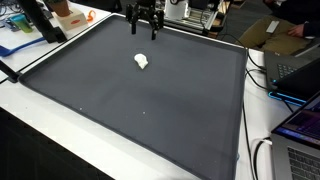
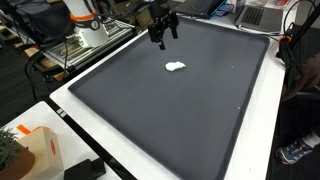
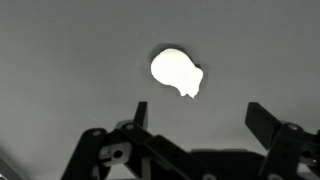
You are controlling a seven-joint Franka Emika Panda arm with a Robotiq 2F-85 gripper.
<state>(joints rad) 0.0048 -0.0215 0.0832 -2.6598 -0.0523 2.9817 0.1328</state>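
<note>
Nearest us in both exterior views runs the white table [image 1: 40, 120], and on it lies a dark grey mat [image 1: 150, 115] that covers most of its top. At about 8 o'clock of the mat in an exterior view, well clear of its edge, we see an orange and white box [image 2: 35, 150]. Farther in, on the mat's far half, a small white lump [image 1: 142, 62] lies alone, touching nothing but the mat. Beyond it, at roughly 12 o'clock from the lump, our gripper [image 1: 146, 33] hangs above the mat near its far edge, clear of the lump. In the wrist view the lump sits at about 11 o'clock from the gap between the two fingers [image 3: 140, 112]. The fingers stand spread wide and hold nothing. Behind the gripper, clutter crowds the far table; we can make out a laptop and cables.
</note>
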